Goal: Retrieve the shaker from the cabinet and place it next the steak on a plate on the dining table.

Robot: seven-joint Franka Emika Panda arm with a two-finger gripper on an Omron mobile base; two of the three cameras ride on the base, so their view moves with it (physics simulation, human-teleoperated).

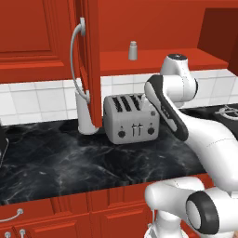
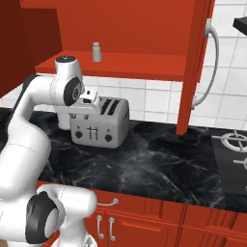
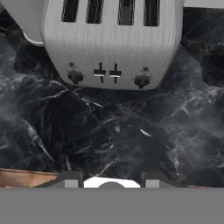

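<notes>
Red kitchen cabinets are filling the upper part of both base pictures, above a white tiled wall and a black marble counter (image 1: 69,158). One cabinet (image 1: 139,28) is standing open, its door (image 1: 89,60) swung out with a long curved silver handle. On the open shelf, at upper centre of the left base picture, the shaker (image 1: 133,50) is standing upright and alone; in the right base picture it is sitting at upper left (image 2: 97,52).

It is looking small, light, stiff and smooth-sided, so it may slip or tip; a hold across the straight grey body, below the paler rounded cap, seems safest.

A silver toaster (image 1: 131,119) is sitting on the counter below the shelf, with a tall grey canister (image 1: 86,114) just beside it.

The white arm is bending over the toaster, and the gripper (image 2: 91,99) is showing in the right base picture. Its fingers are spread wide and holding nothing.

The hand picture is looking down on the toaster's slots and dials (image 3: 111,41), and its fingertips (image 3: 70,180) are rising at the bottom. The right base picture adds a stove burner (image 2: 235,141) at right.
</notes>
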